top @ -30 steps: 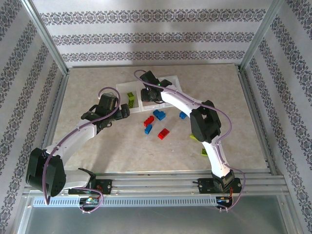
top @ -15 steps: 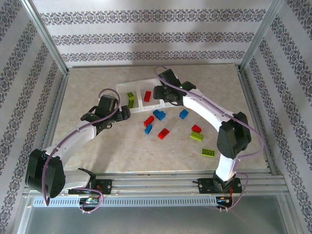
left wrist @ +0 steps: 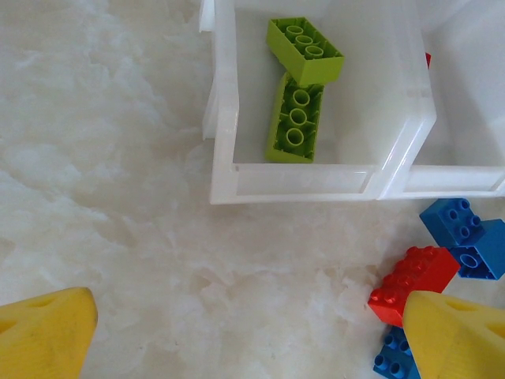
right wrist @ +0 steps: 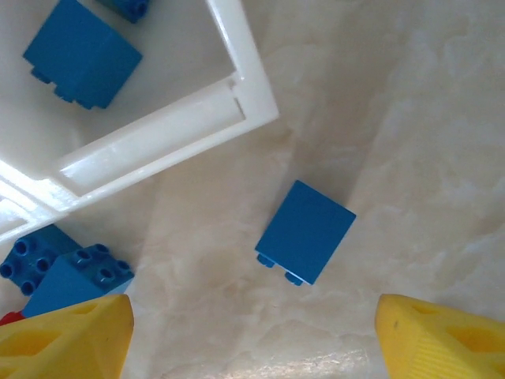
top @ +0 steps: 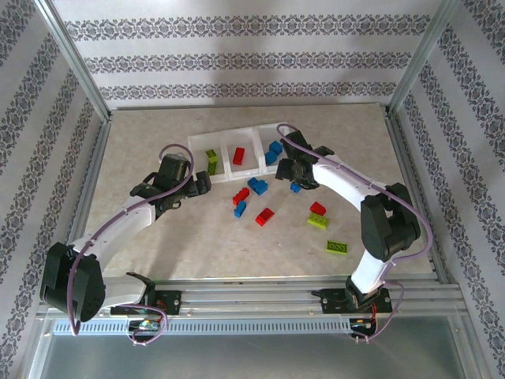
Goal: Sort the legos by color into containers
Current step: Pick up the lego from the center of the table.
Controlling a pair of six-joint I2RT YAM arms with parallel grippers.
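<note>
Sorting so far: white tray (left wrist: 292, 180) of three joined bins sits at the far middle of the table (top: 142, 134), with bricks in every bin.
Left bin: two lime bricks (top: 211, 160), touching. In the left wrist view one lies flat with its hollow underside up and the other sits tilted at its far end.
Middle bin: one sorted red brick (top: 238, 155).
Right bin: sorted blue bricks (top: 274, 151), at least two; can't tell the exact count.
Right gripper (right wrist: 254, 332): fingers apart, nothing between them, hanging over the table just off the tray's near right corner.
Below right gripper: loose blue block (right wrist: 306, 230) lies on its side on the table, just beside that tray corner and not touching it. It is ahead of the yellow fingertips (right wrist: 442, 339), not between them.
Left gripper (left wrist: 251, 324): fingers apart, empty, over bare table near the tray's near left corner.
Centre cluster: big blue block (top: 257, 186), centre red brick (top: 241, 195) and small blue brick (top: 240, 209) are bunched just in front of the tray.
Nearer the arms: lone red brick (top: 265, 216), apart from that cluster.
Right side: right red brick (top: 318, 208) sits against a lime block (top: 317, 221).
Nearest the right base: lime plate (top: 338, 248), on its own and well apart from the tray.
</note>
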